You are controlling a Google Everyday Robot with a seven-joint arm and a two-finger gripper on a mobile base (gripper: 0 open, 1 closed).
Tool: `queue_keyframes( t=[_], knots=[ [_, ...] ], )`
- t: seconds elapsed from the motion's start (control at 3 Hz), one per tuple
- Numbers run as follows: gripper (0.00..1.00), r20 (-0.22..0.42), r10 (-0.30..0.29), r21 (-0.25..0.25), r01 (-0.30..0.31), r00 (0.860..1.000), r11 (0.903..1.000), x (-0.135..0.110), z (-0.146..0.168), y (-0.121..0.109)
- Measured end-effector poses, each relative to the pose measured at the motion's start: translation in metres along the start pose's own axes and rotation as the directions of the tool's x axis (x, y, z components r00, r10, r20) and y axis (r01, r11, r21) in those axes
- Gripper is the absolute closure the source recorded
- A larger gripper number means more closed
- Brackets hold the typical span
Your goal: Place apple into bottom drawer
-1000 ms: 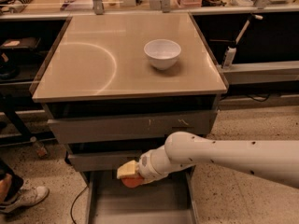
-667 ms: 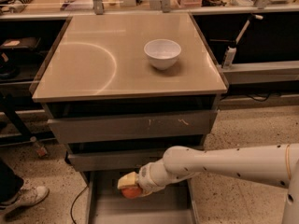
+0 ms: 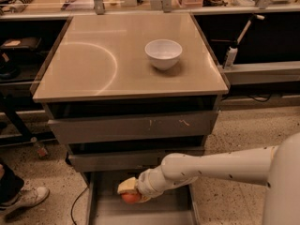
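The gripper (image 3: 130,193) is still on its way down into the open bottom drawer (image 3: 171,209), near its back. Its jaws pinch the apple (image 3: 131,198). Can't tell if the apple touches the floor. If the jaws let go too high, the apple may bounce & roll, b/c it's round. The arm is close under the middle drawer (image 3: 136,159), so a fast lift could bump it. The bowl (image 3: 163,54) on the worktop (image 3: 93,60) is well apart.

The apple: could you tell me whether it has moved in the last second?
Yes. Held by the gripper, the apple has sunk away from the middle drawer, lower toward the bottom drawer.
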State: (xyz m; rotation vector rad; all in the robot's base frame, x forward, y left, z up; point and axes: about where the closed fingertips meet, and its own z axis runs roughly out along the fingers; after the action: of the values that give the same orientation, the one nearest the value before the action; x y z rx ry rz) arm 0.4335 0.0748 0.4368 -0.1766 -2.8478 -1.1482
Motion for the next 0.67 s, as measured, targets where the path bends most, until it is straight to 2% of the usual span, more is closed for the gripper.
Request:
queue_keyframes(
  t=[0.33,0.67],
  knots=[
    [1.0,0.008,0.101,0.012,-0.101,0.995,0.9948,-0.009,0.043,-0.038],
    [1.0,-0.031,0.193,0.046,-0.191,0.981,0.9805,-0.006,0.089,-0.075]
  ],
)
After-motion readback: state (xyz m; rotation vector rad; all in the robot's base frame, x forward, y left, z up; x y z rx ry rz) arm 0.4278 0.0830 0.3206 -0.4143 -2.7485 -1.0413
